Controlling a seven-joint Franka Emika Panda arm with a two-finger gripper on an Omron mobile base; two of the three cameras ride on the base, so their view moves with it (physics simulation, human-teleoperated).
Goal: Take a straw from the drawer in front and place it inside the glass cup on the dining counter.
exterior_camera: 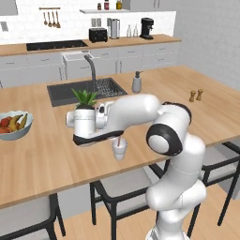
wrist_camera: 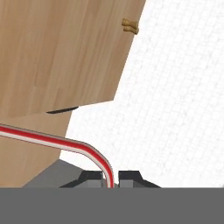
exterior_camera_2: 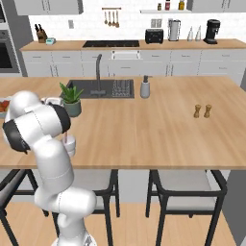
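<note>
Straw (wrist_camera: 52, 141) pinched between gripper (wrist_camera: 111, 177) fingers, lower end entering glass cup (exterior_camera: 119, 148) on dining counter (exterior_camera: 187, 93); risks tipping cup if released off-centre or dragged sideways

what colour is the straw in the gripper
Red with a white stripe along each edge; the straw shows best in the hand view.

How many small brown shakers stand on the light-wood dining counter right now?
2: small brown shakers, one beside the other, stand as a close pair on the light-wood dining counter, far right of the sink. More may be hidden behind the arm.
</note>
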